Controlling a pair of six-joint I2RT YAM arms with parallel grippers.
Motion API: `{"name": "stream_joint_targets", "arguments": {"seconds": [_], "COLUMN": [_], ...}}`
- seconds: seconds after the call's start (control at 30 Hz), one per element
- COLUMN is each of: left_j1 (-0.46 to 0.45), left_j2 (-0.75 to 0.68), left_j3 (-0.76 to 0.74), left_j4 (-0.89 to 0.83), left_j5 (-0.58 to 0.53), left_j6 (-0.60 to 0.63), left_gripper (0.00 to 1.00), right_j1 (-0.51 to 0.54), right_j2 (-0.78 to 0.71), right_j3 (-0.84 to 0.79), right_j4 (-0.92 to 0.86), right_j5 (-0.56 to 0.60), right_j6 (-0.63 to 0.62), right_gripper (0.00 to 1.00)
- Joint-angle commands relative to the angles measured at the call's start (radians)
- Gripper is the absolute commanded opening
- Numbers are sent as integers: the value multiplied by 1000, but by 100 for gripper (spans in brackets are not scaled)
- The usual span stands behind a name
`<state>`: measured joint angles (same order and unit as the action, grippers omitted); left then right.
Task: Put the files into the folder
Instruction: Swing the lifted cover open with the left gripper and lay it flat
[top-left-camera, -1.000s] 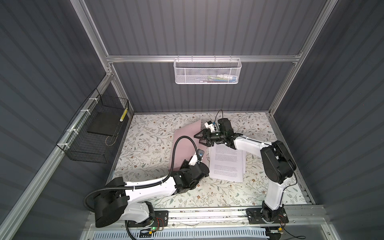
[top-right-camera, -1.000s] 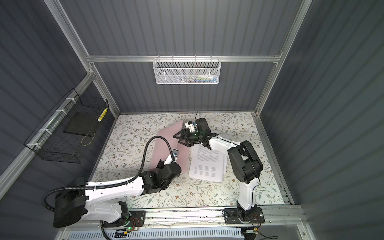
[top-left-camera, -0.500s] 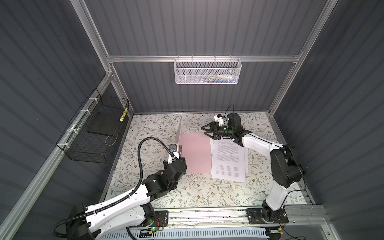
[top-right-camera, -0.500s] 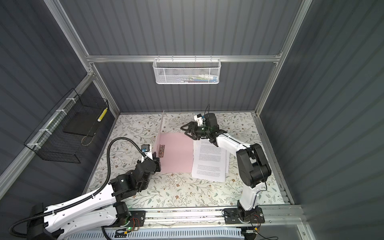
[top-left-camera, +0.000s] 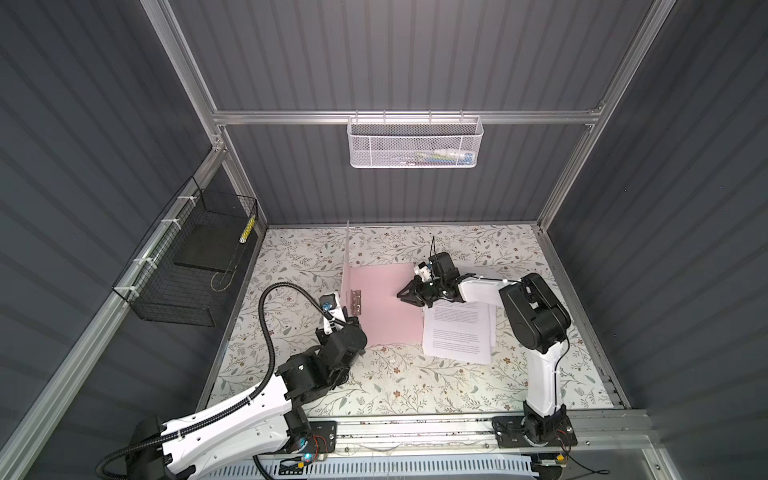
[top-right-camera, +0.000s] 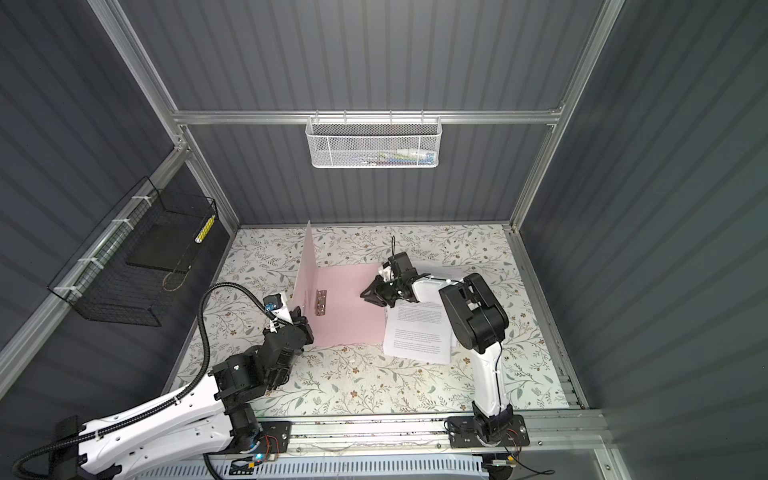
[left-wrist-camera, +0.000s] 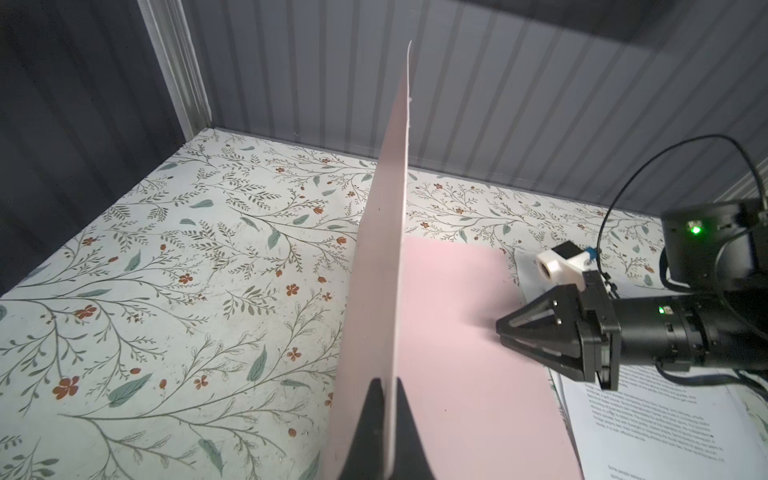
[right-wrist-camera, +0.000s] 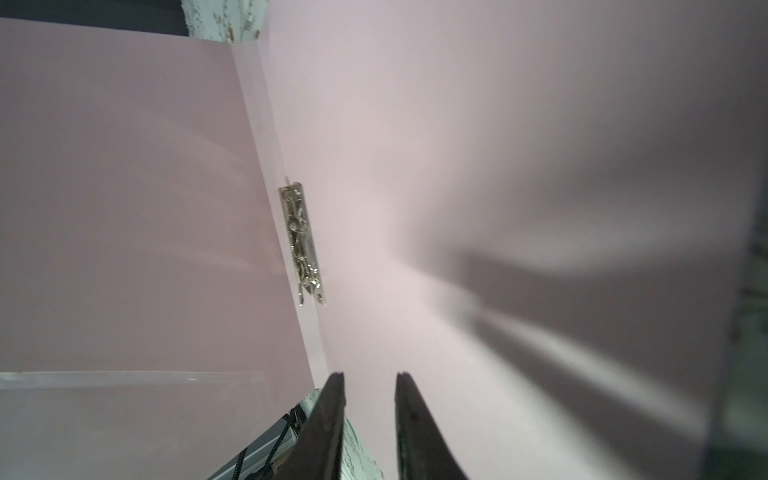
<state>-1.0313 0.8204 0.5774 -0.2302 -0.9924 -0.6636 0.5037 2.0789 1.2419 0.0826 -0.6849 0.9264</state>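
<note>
My left fingers (left-wrist-camera: 370, 428) are clamped on the near edge of the folder's (top-left-camera: 386, 307) cover (left-wrist-camera: 386, 249). The cover stands nearly upright from the spine, and the pink sheet runs straight up between the fingers. A second ago it leaned low over the base with both arms crowded beside it. Now the left arm has drawn back toward me and holds it up alone.

My right fingers (right-wrist-camera: 330, 419) have let go of the cover and narrowed. A slim gap shows between them with nothing in it. They hover low over the bare inner panel, pointing toward the clip (right-wrist-camera: 301, 241) at the spine.

The files (top-left-camera: 457, 332) lie flat on the counter (top-left-camera: 291, 266), not yet inside. They sit just right of the folder, with their left edge touching or slightly lapping its right edge; I cannot tell which.

I judge the opening step still under way: the cover is not yet laid flat, the panel is clear, and one arm is tied up as a prop. After that comes the real work, getting the sheets across onto the pink panel. The right fingers sit near the stack's far corner, well placed to pinch or slide it. The risk is the thin sheets fanning apart or the cover slipping down.
</note>
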Motion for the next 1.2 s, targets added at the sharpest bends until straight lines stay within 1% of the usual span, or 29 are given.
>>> {"name": "stream_joint_targets", "arguments": {"seconds": [0.0, 0.03, 0.07, 0.1, 0.13, 0.2, 0.27, 0.33, 0.43, 0.47, 0.5, 0.57, 0.6, 0.63, 0.67, 0.7, 0.8, 0.87, 0.9, 0.97, 1.1, 1.17], "left_j1": [7, 7, 7, 7, 7, 7, 7, 8, 20, 31, 43, 87, 120, 149, 191, 237, 437, 570, 614, 641, 658, 671], "left_j2": [9, 13, 16, 19, 18, 15, 14, 17, 53, 74, 98, 143, 163, 176, 190, 202, 249, 290, 311, 354, 443, 487], "left_j3": [3, 14, 26, 37, 41, 46, 50, 64, 107, 126, 140, 155, 160, 162, 158, 156, 125, 95, 87, 87, 103, 108], "left_j4": [-150, -206, -285, -361, -408, -501, -564, -627, -738, -803, -851, -886, -884, -856, -798, -742, -593, -502, -471, -440, -382, -340], "left_j5": [-118, -155, -194, -228, -250, -289, -317, -339, -357, -355, -351, -314, -282, -251, -204, -151, 77, 229, 276, 296, 308, 333], "left_j6": [-166, -232, -329, -428, -499, -617, -704, -770, -856, -924, -963, -982, -965, -918, -824, -766, -577, -483, -452, -420, -362, -331], "left_gripper": [0, 0, 0, 7, 13, 24, 33, 35, 40, 40, 40, 42, 42, 41, 41, 41, 39, 38, 38, 38, 40, 40], "right_j1": [2, 2, 2, 3, 1, 1, 1, 1, 1, 1, 1, 1, 1, 1, 1, 2, 3, 4, 4, 6, 7, 8], "right_j2": [22, 26, 29, 34, 39, 44, 46, 50, 59, 61, 60, 58, 56, 53, 50, 46, 27, 6, -3, -20, -17, -6], "right_j3": [19, 16, 11, 7, 6, -3, -19, -33, -50, -55, -59, -74, -80, -82, -85, -87, -87, -89, -90, -91, -92, -96], "right_j4": [-46, -52, -55, -58, -63, -64, -55, -45, -28, -22, -18, 2, 8, 8, 7, 7, -3, -7, -12, -21, -19, -9], "right_j5": [34, 39, 45, 47, 50, 54, 57, 54, 45, 43, 43, 37, 34, 35, 35, 35, 33, 36, 39, 46, 42, 35], "right_j6": [-54, -60, -65, -70, -76, -81, -81, -80, -74, -72, -70, -59, -56, -54, -54, -53, -57, -62, -66, -72, -73, -66], "right_gripper": [25, 25, 25, 25, 25, 25, 25, 25, 25, 25, 25, 25, 25, 25, 25, 25, 25, 25, 25, 25, 25, 25]}}
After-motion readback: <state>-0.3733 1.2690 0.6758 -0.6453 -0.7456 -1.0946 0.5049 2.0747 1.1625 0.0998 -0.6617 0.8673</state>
